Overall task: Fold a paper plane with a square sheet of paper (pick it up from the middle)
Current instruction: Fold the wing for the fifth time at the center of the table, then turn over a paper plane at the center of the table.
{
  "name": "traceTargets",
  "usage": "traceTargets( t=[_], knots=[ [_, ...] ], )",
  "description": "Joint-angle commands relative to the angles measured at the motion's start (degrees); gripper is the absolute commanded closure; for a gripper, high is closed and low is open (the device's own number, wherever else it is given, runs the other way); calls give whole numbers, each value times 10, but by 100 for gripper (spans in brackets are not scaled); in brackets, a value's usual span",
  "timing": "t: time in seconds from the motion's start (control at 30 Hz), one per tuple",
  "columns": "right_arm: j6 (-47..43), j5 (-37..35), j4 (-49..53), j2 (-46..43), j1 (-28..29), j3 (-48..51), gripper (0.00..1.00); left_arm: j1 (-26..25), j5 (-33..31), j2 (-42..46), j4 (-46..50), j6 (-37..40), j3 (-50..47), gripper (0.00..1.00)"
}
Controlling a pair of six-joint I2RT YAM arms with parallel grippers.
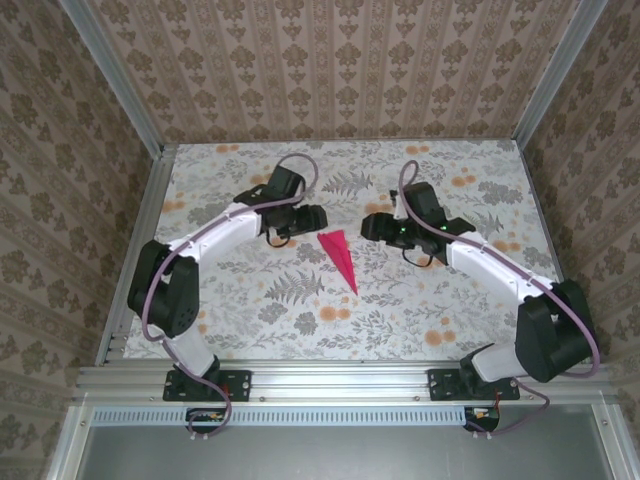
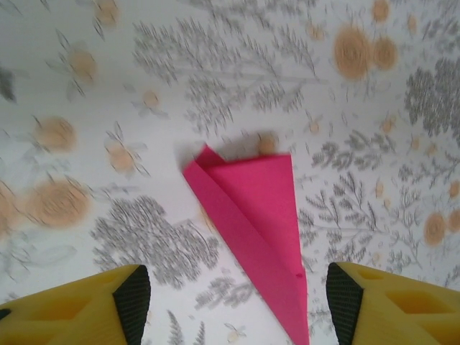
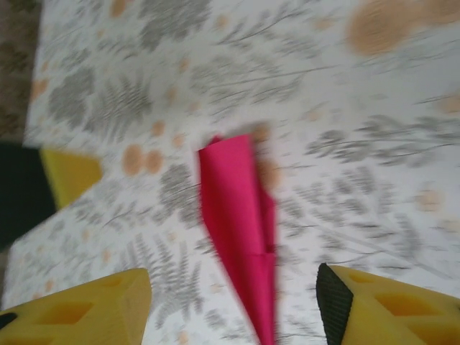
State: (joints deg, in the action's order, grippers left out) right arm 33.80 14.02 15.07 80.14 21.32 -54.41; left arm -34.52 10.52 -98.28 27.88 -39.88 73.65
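The magenta-pink paper plane (image 1: 340, 258) lies flat on the flowered tablecloth, a narrow dart with its point toward the near edge. The square sheet of paper is this same folded piece. My left gripper (image 1: 322, 217) hovers just left of the plane's wide end, and my right gripper (image 1: 366, 227) just right of it. In the left wrist view the plane (image 2: 255, 208) lies below and between the yellow fingers of the open left gripper (image 2: 237, 305), touching neither. In the right wrist view the plane (image 3: 237, 215) lies under the open right gripper (image 3: 233, 302), blurred and free of both fingers.
The tablecloth (image 1: 250, 310) covers the whole table, which is walled by patterned panels at the back and sides. An aluminium rail (image 1: 340, 380) runs along the near edge by the arm bases. A yellow finger of the left gripper (image 3: 68, 172) shows in the right wrist view.
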Motion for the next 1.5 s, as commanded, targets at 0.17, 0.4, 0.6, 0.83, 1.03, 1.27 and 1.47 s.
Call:
traceTargets(
  t=[0.17,0.4,0.6,0.83,1.03,1.27,1.47],
  knots=[
    [-15,-69,37,-18,-41,54,28,-73,-8,-30,20,-114,-7,33],
    [-4,-64,20,-12,-44,68,26,-87,-4,-96,31,-132,29,41],
    [1,-57,17,-9,-44,70,26,-85,-2,-114,32,-135,35,57],
    [16,-43,10,-9,-44,70,26,-75,15,-95,-5,-138,8,91],
    [26,-10,-12,-12,-44,78,26,-71,64,-52,-82,-81,-11,100],
    [40,43,-63,-36,-43,104,28,-66,110,-19,-136,-29,-33,100],
    [41,60,-82,-39,-37,119,33,-50,185,-49,-222,-38,-70,100]
  ],
)
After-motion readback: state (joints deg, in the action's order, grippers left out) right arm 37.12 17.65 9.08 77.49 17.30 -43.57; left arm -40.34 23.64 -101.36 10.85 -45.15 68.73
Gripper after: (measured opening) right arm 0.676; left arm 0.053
